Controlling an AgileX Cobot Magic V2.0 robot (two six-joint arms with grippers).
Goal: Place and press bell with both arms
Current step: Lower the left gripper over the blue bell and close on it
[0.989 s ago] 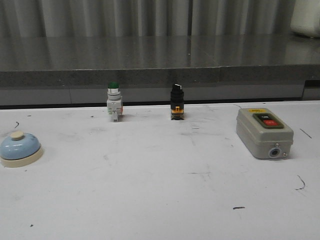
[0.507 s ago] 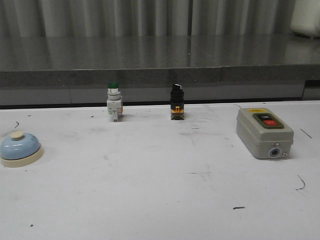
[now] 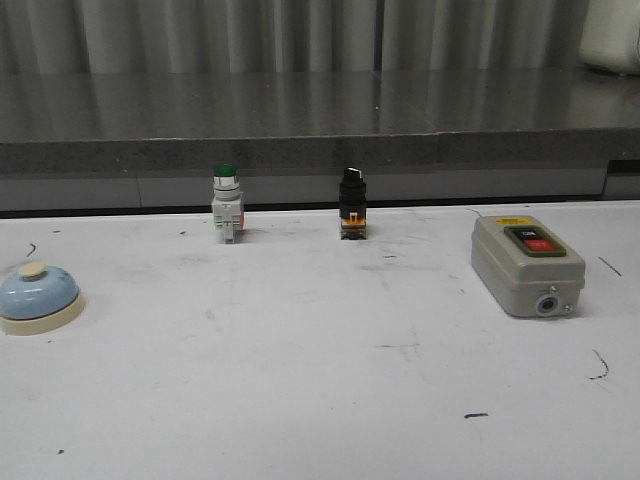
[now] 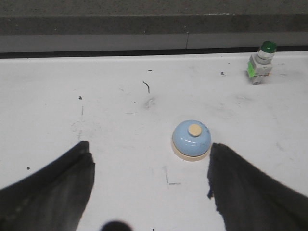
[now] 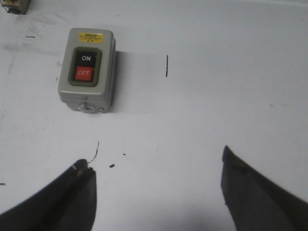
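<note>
The bell, light blue dome on a cream base with a cream knob, sits on the white table at the far left edge of the front view. It also shows in the left wrist view, just ahead of one black finger. My left gripper is open and empty above the table, the bell close to its one fingertip. My right gripper is open and empty over bare table. Neither arm shows in the front view.
A grey switch box with ON and OFF buttons lies at the right; it also shows in the right wrist view. A green-capped push button and a black selector switch stand at the table's far edge. A dark ledge runs behind.
The scene has shifted very slightly in the front view; the bell sits a touch further left. Nothing was taken hold of or let go.
</note>
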